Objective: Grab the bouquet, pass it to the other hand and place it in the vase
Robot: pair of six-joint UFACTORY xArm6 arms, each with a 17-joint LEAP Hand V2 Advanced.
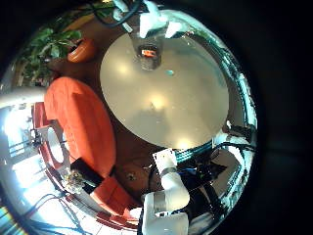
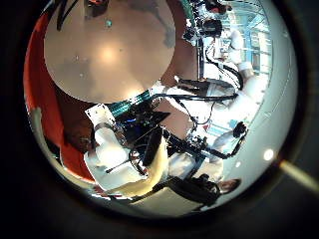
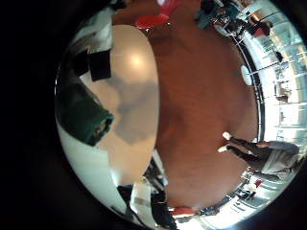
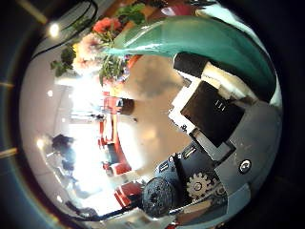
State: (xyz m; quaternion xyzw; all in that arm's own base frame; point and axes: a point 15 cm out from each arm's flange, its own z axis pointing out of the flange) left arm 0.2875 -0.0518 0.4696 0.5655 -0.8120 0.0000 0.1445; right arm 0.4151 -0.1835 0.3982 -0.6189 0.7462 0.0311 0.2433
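While the right hand (image 4: 214, 114) is curled round the bouquet (image 4: 105, 48), blooms toward the frame's upper left, we see the vase (image 1: 148, 59) on the desk (image 1: 166, 93); left hand's fingers untellable.
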